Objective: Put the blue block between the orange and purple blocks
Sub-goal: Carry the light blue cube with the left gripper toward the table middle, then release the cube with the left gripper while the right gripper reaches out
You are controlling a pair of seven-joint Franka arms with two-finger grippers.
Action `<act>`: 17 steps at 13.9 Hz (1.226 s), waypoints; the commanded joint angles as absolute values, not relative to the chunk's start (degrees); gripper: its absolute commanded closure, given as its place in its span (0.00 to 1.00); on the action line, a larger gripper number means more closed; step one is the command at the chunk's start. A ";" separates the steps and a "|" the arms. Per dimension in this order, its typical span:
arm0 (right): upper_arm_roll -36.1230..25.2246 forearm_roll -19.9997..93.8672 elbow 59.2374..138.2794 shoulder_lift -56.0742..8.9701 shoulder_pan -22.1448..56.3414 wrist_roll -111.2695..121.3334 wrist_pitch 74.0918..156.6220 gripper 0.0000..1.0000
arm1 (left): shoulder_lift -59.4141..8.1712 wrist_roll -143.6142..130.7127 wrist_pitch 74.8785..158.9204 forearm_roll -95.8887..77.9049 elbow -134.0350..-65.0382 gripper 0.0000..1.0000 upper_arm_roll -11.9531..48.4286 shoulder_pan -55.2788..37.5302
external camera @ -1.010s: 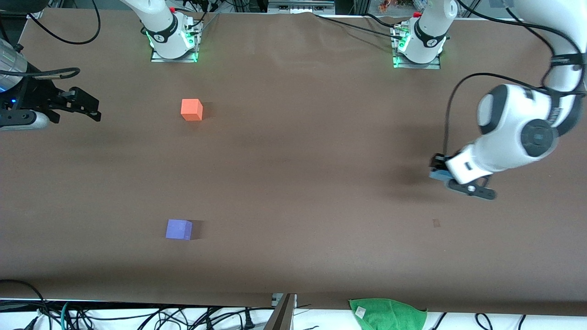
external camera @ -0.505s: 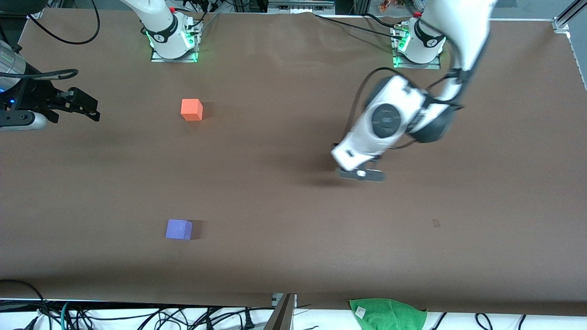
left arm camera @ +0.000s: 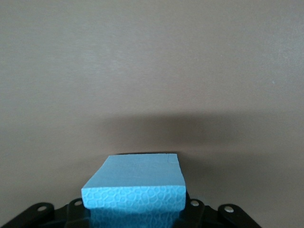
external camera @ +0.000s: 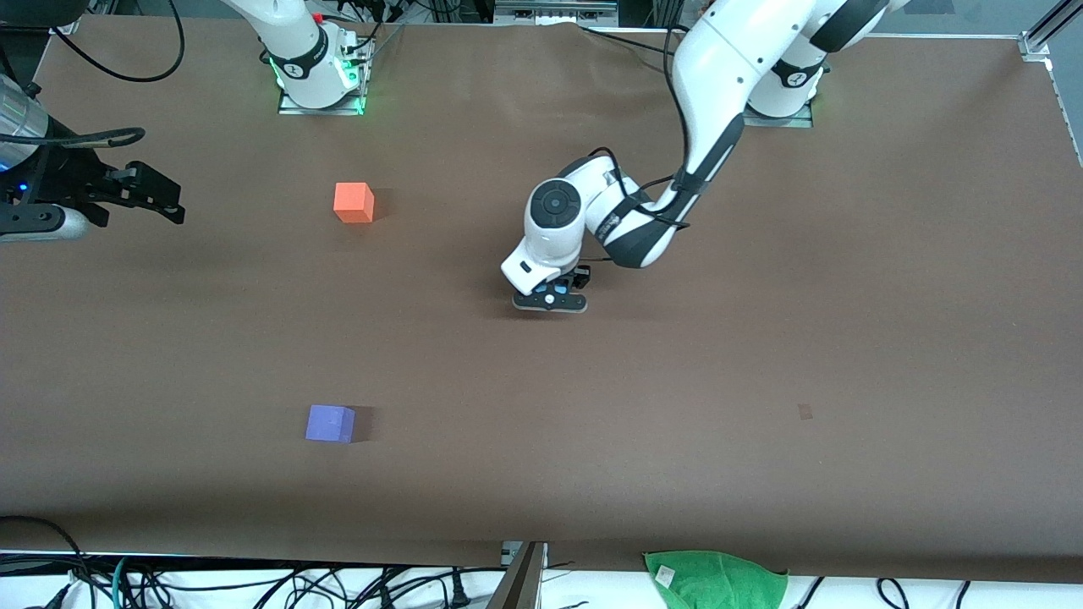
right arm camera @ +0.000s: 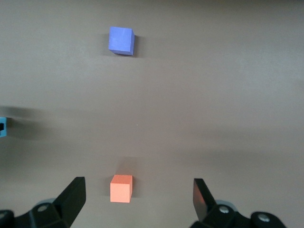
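The blue block (left arm camera: 135, 187) is a sky-blue cube gripped in my left gripper (external camera: 552, 294), which is shut on it low over the middle of the table. Only slivers of blue show in the front view; an edge of it also shows in the right wrist view (right arm camera: 2, 127). The orange block (external camera: 353, 203) sits toward the right arm's end, near the robots' bases. The purple block (external camera: 330, 424) lies nearer the front camera, roughly in line with it. Both show in the right wrist view: orange (right arm camera: 121, 188), purple (right arm camera: 121, 40). My right gripper (external camera: 161, 199) waits open and empty at the right arm's end of the table.
A green cloth (external camera: 715, 579) lies off the table's front edge, toward the left arm's end. Cables run along the front edge and round the bases. A small dark mark (external camera: 805, 412) is on the brown table cover.
My left arm has swept from its own end of the table to the middle, carrying the blue block. The right arm and the orange and purple blocks have not moved.
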State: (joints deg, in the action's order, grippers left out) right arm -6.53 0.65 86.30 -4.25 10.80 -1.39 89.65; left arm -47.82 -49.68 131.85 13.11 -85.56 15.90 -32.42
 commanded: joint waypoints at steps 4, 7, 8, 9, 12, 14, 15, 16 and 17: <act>-6.68 1.76 85.96 -4.31 10.72 -0.70 89.65 0.00 | -49.75 -54.76 134.47 17.31 -83.50 0.00 14.85 -33.23; -6.68 1.85 85.61 -4.83 10.55 -1.05 89.83 0.00 | -45.98 -54.49 130.28 16.79 -83.58 0.00 15.29 -32.52; -6.68 1.93 85.69 -4.92 10.55 -1.49 89.91 0.00 | -44.14 -54.41 127.99 16.61 -83.58 0.00 15.55 -32.35; -6.68 1.85 85.61 -4.92 10.55 -1.49 89.83 0.00 | -41.86 -54.40 125.62 16.44 -83.67 0.00 15.73 -32.08; -6.59 1.93 86.04 -5.10 10.72 -1.58 89.91 0.00 | -34.65 -55.01 115.87 15.30 -83.67 0.00 15.65 -31.99; -6.59 2.20 85.87 -7.98 10.72 -0.80 89.82 0.00 | -30.00 -53.97 108.84 15.21 -83.58 0.00 15.64 -29.81; -6.50 1.85 85.87 -9.65 10.98 -0.62 89.56 0.00 | -27.88 -53.70 106.20 15.21 -83.58 0.00 15.73 -28.23; -6.42 2.02 85.87 -11.06 11.25 -0.62 89.30 0.00 | -25.95 -51.79 103.74 15.21 -83.50 0.00 15.73 -26.56; -6.33 2.11 86.04 -12.73 11.42 -0.62 89.12 0.00 | -24.27 -48.29 101.45 15.12 -83.41 0.00 15.73 -24.19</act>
